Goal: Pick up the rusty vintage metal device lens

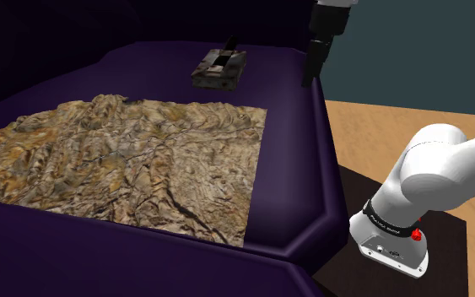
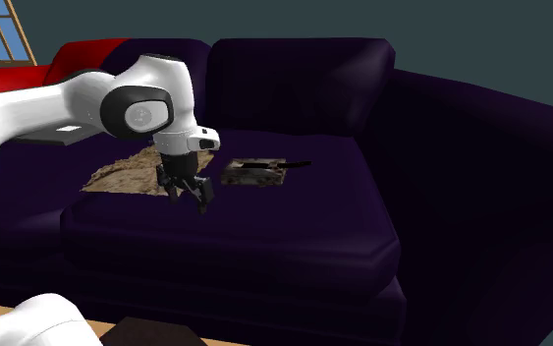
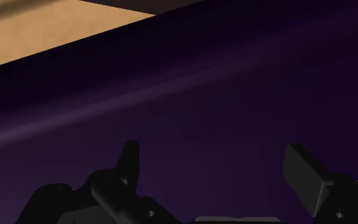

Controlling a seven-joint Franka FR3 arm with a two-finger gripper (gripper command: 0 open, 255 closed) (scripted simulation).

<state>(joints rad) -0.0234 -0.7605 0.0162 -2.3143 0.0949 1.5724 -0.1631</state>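
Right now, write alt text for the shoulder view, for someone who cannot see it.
A small rusty device lies on a dark purple sofa, with the black tool hanging beside it, not touching. A crumpled brown cloth covers the seat nearer the camera; the white arm rises at lower right.

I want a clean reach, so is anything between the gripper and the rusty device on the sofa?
Nothing visible does. The open gripper hangs above bare sofa to one side of the device, and the crumpled cloth lies off that line.
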